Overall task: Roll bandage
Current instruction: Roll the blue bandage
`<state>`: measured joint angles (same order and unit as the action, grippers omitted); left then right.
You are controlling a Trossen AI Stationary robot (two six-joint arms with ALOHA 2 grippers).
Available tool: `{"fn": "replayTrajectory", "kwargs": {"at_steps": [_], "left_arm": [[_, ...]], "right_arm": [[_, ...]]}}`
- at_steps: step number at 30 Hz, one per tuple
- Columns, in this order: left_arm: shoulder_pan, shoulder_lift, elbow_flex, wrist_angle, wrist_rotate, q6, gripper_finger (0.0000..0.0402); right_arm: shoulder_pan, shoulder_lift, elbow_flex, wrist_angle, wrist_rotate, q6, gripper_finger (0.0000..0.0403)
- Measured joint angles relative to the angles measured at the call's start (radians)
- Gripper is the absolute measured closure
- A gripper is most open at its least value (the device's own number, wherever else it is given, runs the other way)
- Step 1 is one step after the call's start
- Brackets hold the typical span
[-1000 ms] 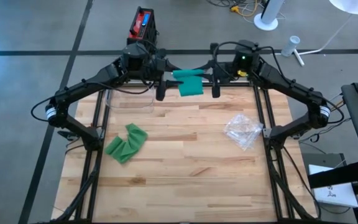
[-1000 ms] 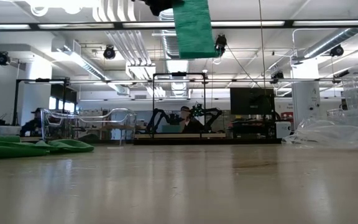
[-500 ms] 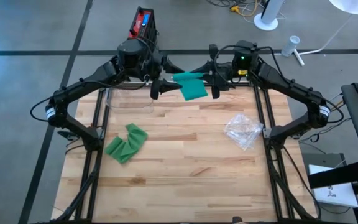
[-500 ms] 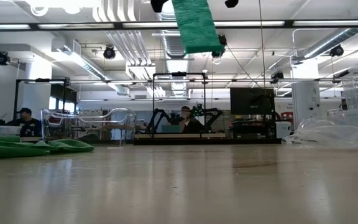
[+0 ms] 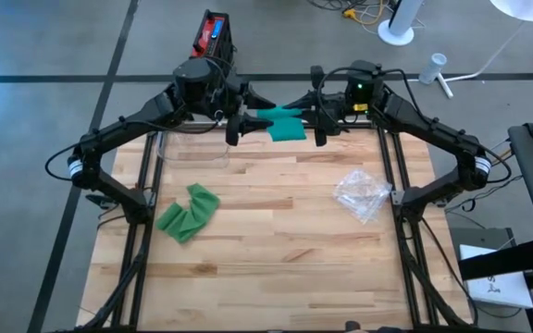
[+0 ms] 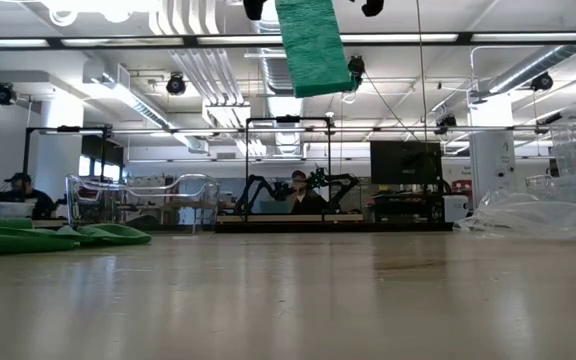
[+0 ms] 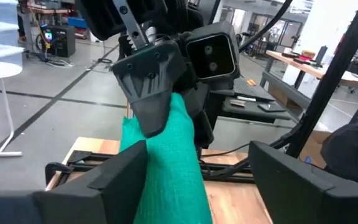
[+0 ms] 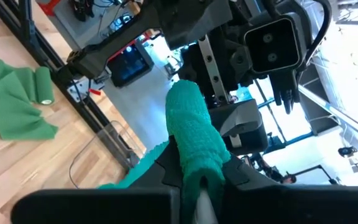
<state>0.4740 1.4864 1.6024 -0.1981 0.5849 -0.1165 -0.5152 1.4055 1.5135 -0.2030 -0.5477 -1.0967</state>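
A green bandage [image 5: 285,126] is held in the air over the table's far edge, between my two grippers. Its loose strip [image 6: 313,45] hangs down, clear of the table. My right gripper [image 8: 197,174] comes from the right and is shut on it. My left gripper [image 7: 197,149] comes from the left and is open, one finger on either side of the strip [image 7: 166,174]. A second green bandage [image 5: 188,211] lies crumpled flat on the table's left part. My right gripper pinches the bandage's rolled part [image 8: 194,152] between its two fingers, which lie level and come from the table's right. The roll sticks out past the fingertips, and the strip hangs slack below, lifted clear. My left gripper has the strip close beside one finger [image 7: 114,171]; I cannot tell whether they touch.
A crumpled clear plastic bag [image 5: 361,192] lies on the table's right part. A clear container [image 5: 192,146] stands at the far left, under my left arm. The wooden table's middle and near parts [image 5: 276,268] are bare.
Both wrists have rolled while the hands stayed over the far edge. The bandage has turned with my right gripper. Its hanging strip now shows a little shorter from above and has swung a little in the low view.
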Motion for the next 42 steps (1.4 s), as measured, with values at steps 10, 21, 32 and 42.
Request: {"fn": "replayTrajectory", "kwargs": {"at_steps": [10,21,32,42], "left_arm": [[0.001,0.002,-0.006,0.003,-0.080,0.002,0.0169],[0.002,0.002,-0.008,-0.012,-0.079,0.002,0.0171],[0.002,0.002,-0.008,-0.012,-0.079,0.025,0.0191],[0.000,0.002,-0.009,-0.014,-0.135,0.244,0.0381]], "right_arm": [[0.008,-0.002,0.000,0.036,-0.001,-0.004,0.0377],[0.009,-0.002,0.000,0.053,-0.001,-0.052,0.0378],[0.009,-0.002,0.000,0.047,0.000,-0.122,0.0376],[0.009,-0.001,0.000,0.029,0.002,0.181,0.0290]]}}
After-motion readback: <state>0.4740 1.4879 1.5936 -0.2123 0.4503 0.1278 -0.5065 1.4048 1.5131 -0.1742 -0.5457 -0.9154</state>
